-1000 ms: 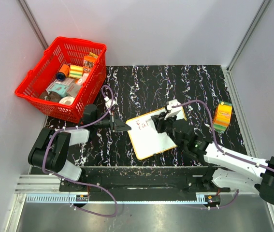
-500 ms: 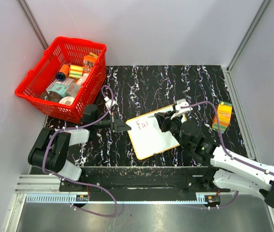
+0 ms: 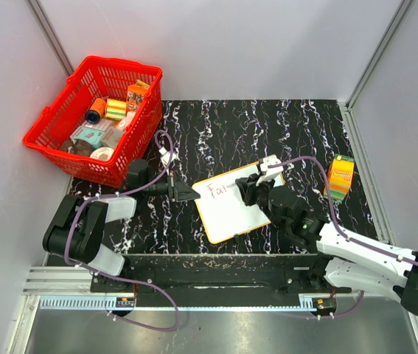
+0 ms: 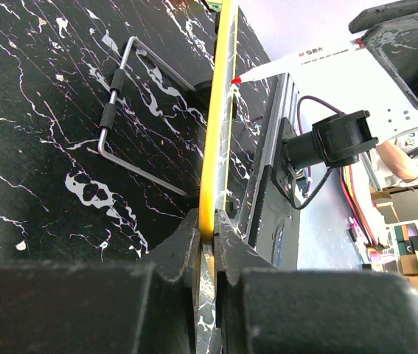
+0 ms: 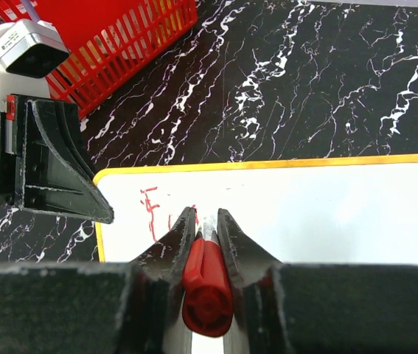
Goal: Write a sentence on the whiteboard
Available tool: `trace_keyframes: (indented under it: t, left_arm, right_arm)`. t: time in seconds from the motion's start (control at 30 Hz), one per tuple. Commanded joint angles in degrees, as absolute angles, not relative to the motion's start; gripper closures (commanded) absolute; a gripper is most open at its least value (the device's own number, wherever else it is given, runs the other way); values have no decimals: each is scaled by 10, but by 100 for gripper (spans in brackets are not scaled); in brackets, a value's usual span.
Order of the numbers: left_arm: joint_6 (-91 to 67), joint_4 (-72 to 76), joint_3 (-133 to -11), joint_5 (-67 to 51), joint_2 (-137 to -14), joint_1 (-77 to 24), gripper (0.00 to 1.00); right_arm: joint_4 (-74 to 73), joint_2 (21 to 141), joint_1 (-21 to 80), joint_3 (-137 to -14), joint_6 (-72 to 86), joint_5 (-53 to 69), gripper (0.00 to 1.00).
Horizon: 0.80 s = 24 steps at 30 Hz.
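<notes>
- Left gripper [image 4: 207, 228]: fingers pinched almost together on the yellow rim of the whiteboard [image 3: 232, 215], at its left short edge.
- Right gripper [image 5: 207, 221]: fingers narrow, clamped on a red-ended marker [image 5: 207, 284]. Its tip meets the board just right of the sentence [image 3: 217, 190] (only a few red letters).
- The whiteboard sits mid-table [image 3: 216, 125] between the arms, long axis running left to right, right end skewed toward the far side.
- The marker points away from its wrist, toward the lettering.

Red basket [image 3: 76, 158] of packets far left, orange carton [image 3: 340, 178] right
</notes>
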State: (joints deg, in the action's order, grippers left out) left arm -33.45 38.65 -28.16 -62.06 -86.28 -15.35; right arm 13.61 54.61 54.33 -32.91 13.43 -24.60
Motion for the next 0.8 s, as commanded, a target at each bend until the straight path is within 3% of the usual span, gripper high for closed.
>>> trace_keyframes:
  t: [0.0, 0.77]
  left_arm:
    - [-273, 385, -290, -616, -853, -165, 100]
    - [-269, 380, -292, -615, -853, -169, 100]
  right_arm:
    - [152, 549, 544, -323, 144, -265, 100]
    - [117, 528, 519, -316, 150, -306, 100]
